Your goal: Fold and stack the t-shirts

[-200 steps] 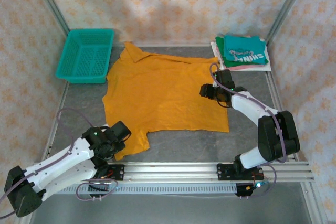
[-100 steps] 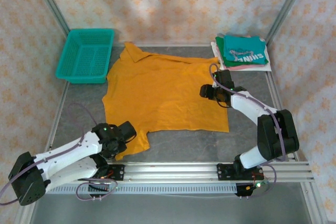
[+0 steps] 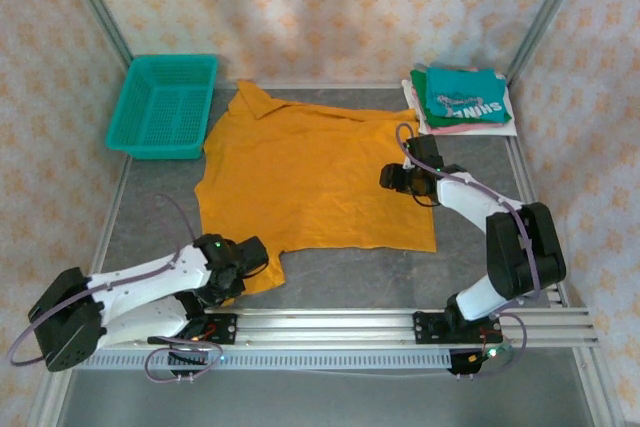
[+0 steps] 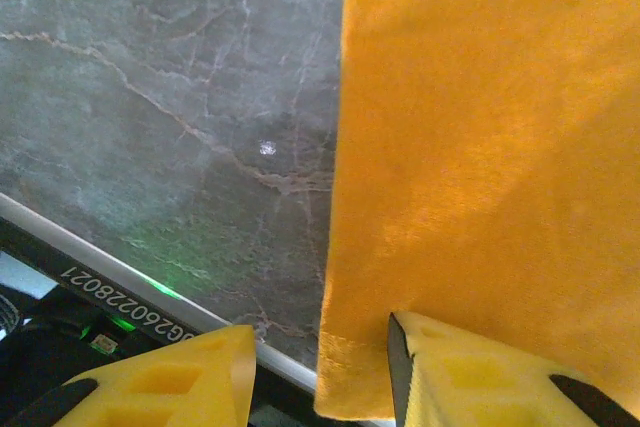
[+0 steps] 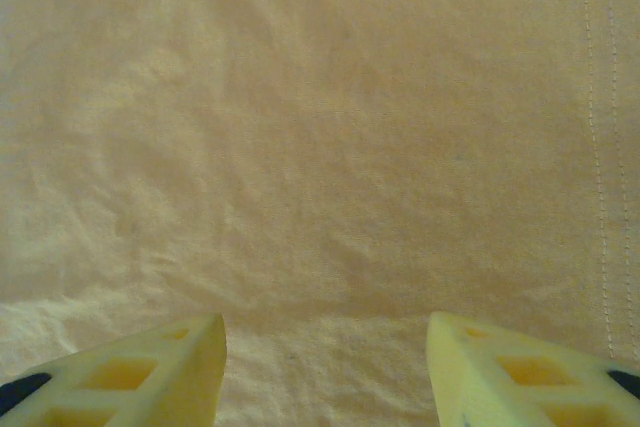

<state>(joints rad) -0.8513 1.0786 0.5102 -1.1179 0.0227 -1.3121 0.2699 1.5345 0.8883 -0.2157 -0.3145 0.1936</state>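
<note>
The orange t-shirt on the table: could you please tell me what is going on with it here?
Two robot arms are working on the mustard-orange t-shirt, which lies spread flat, not yet folded. The left gripper is open at the shirt's near-left corner, its jaws either side of the cloth's edge. The right gripper is open over the cloth near its right edge. A stack of folded shirts sits at the far right corner.

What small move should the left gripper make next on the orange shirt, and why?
Probably close the left gripper on the edge of the shirt. Its jaws stand open astride that edge, one finger over the table, the other over cloth, so a pinch likely catches it for folding.
</note>
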